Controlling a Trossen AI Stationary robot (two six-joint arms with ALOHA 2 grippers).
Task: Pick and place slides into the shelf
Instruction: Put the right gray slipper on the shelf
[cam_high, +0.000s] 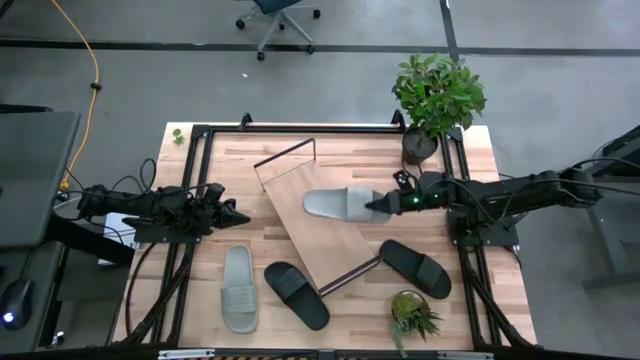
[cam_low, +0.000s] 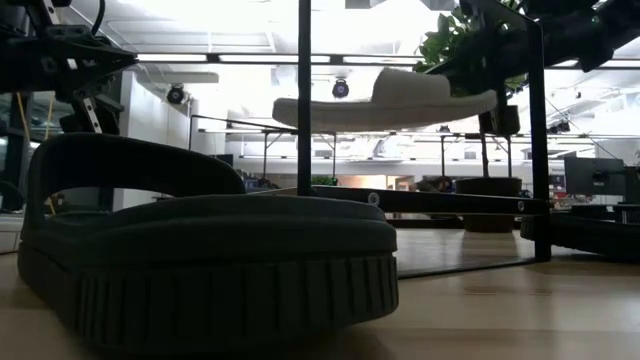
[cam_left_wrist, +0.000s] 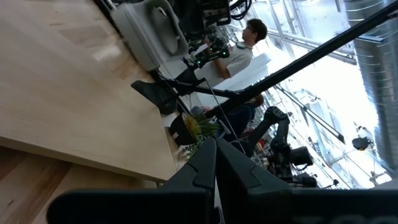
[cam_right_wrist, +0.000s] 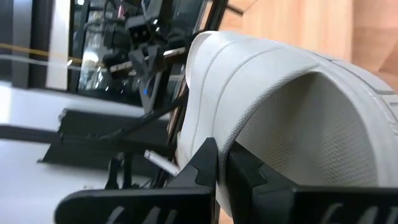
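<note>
My right gripper (cam_high: 380, 206) is shut on a light grey slide (cam_high: 338, 203), which it holds in the air over the shelf (cam_high: 330, 245). The shelf is a long light-wood board lying askew on the table. A second grey slide (cam_high: 238, 288) and two black slides (cam_high: 297, 293) (cam_high: 415, 267) lie sole-down on the table; in the low view one black slide (cam_low: 210, 250) fills the foreground. My left gripper (cam_high: 238, 215) waits shut above the table's left side, holding nothing. My right gripper meets the grey slide at its strap end, on the strap's edge (cam_right_wrist: 198, 124); the fingers (cam_right_wrist: 208, 163) cover the exact place. It comes nearly level from the table's right side, along the slide's length. The slide (cam_low: 390, 100) hangs level, sole down, clear above the shelf board.
A tall potted plant (cam_high: 437, 95) stands at the far right corner and a small plant (cam_high: 413, 315) at the near right. Black rod frames (cam_high: 285, 155) rise from the shelf's short ends. A black frame runs along the table's edges. A person (cam_left_wrist: 239, 53) shows beyond the table.
</note>
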